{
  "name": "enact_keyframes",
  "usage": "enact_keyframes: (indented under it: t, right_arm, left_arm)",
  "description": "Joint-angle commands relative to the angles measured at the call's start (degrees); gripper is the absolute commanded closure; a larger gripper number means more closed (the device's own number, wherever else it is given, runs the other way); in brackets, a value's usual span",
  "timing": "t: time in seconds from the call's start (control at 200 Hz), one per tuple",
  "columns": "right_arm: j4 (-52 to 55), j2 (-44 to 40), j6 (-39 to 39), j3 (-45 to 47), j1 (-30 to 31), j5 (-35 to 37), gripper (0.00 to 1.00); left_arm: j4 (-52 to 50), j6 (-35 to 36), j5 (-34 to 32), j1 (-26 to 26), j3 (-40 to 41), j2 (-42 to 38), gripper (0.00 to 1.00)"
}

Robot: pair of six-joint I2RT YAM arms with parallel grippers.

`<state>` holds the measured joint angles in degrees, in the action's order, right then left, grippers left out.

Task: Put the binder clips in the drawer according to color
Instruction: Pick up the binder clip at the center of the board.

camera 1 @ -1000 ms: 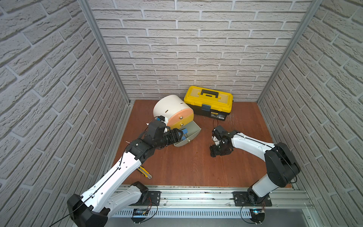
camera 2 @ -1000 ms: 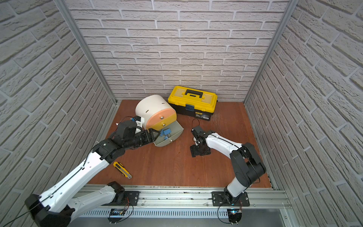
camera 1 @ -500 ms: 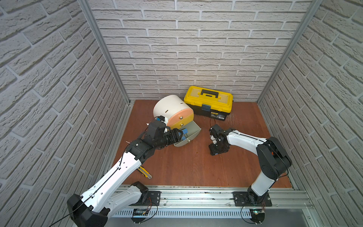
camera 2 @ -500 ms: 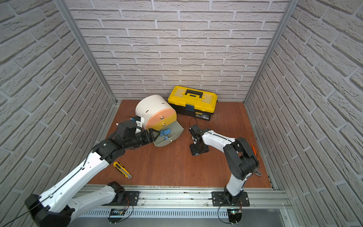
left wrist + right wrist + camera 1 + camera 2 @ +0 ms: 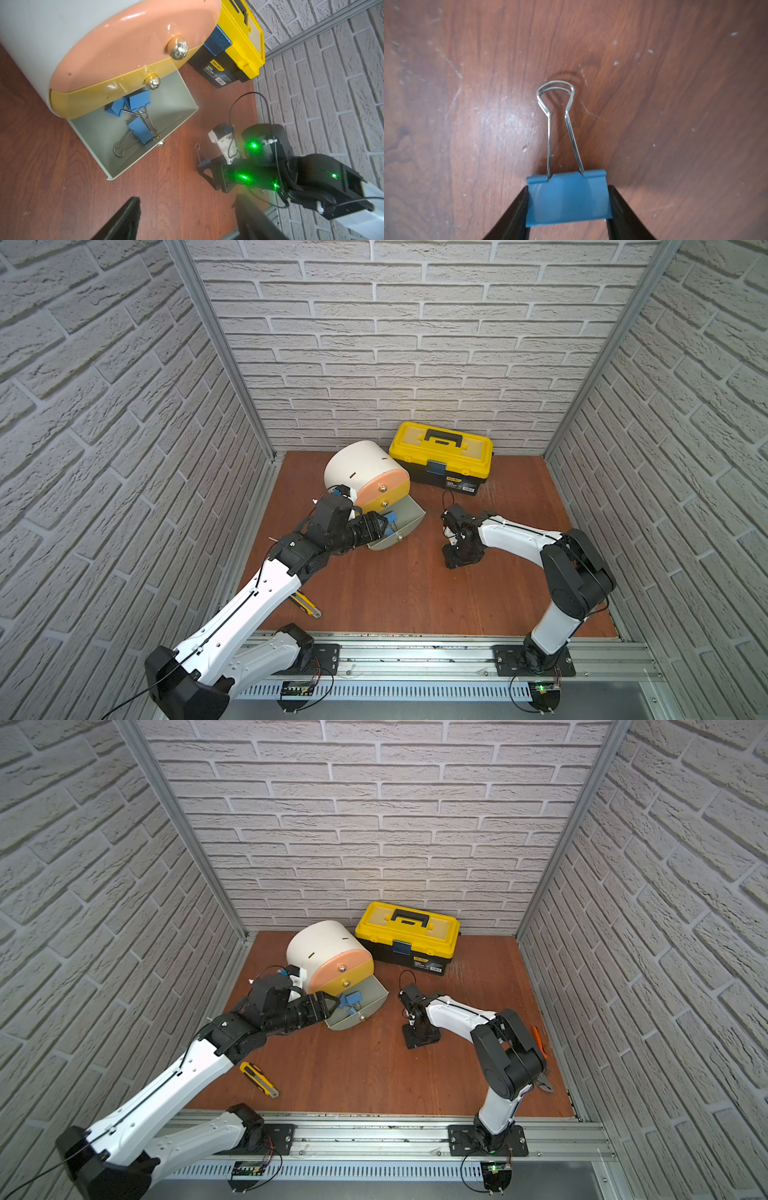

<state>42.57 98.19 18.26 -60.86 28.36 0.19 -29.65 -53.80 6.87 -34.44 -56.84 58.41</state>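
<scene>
White links (image 5: 266, 595), black joints (image 5: 577, 572) — green lights (image 5: 253, 145)

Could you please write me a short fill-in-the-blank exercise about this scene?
The binder clip gripped by the right tool is ___.
The drum-shaped cabinet's open drawer is the ___ one.
In the left wrist view, ___ clips lie in it.
The left tool's jaws stand ___, holding nothing.
Missing words: blue; grey; three; open.
</scene>
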Motion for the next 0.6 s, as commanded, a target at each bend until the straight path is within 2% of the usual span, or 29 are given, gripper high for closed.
enact_keyframes:
  t: [0.0,0.315,0.595]
  right_arm:
    - [2.3,-5.3,0.8,-2.3,0.4,1.0,0.55]
    - [7.2,-10.5,2.4,-10.0,0.4,0.0,0.59]
    - [7.1,-6.5,6.7,-21.4,1.6,-5.2,0.61]
  left_arm:
    - [1.7,0.4,-0.5,-0.2,-1.6,0.2,0.24]
    - [1.8,0.5,-0.6,-0.1,-1.5,0.6,0.24]
    - [1.3,0.7,0.1,1.0,-1.3,0.1,0.24]
